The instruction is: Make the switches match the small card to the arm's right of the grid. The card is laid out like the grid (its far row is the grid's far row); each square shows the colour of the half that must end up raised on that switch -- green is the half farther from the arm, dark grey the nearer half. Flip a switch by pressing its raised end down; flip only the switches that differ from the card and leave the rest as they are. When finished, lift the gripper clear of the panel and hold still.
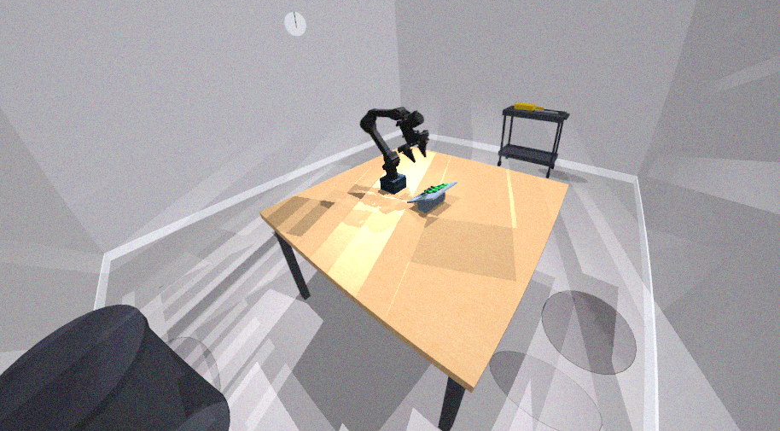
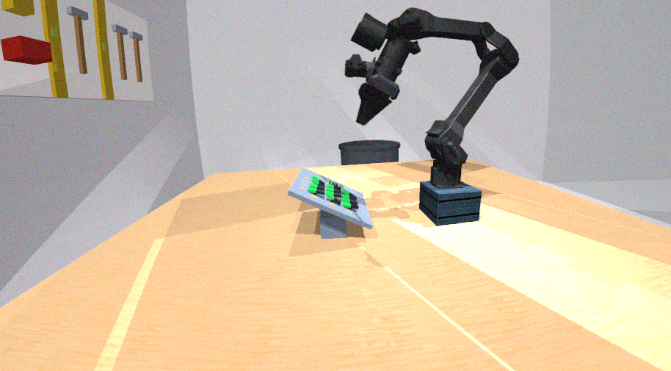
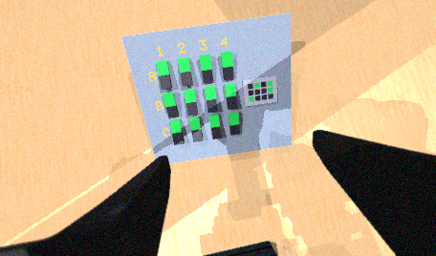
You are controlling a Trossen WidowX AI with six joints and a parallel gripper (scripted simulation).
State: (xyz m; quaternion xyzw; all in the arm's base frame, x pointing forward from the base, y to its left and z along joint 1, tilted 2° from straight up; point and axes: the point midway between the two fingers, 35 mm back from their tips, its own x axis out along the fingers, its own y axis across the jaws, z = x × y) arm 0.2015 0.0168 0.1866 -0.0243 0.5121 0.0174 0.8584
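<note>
A light blue tilted panel (image 3: 139, 50) (image 2: 298, 192) (image 1: 451, 184) stands on the table in front of the arm. It carries a grid of rocker switches (image 3: 198, 95) (image 2: 333, 193) (image 1: 432, 190) in three rows, A to C, and columns 1 to 4; each switch is half green, half dark grey. I cannot tell which halves are raised. The small card (image 3: 260, 92) lies on the panel right of the grid, mostly dark squares with a few green ones. My gripper (image 3: 241, 150) (image 2: 365, 116) (image 1: 416, 151) is open and empty, high above the table on the near side of the panel, touching nothing.
The arm's base block (image 2: 450, 203) (image 1: 393, 183) stands close beside the panel, which rests on a grey pedestal (image 2: 332, 225). A dark bin (image 2: 368, 151) (image 1: 103, 369) stands on the floor beyond the table. A black cart (image 1: 533, 132) stands by the far wall.
</note>
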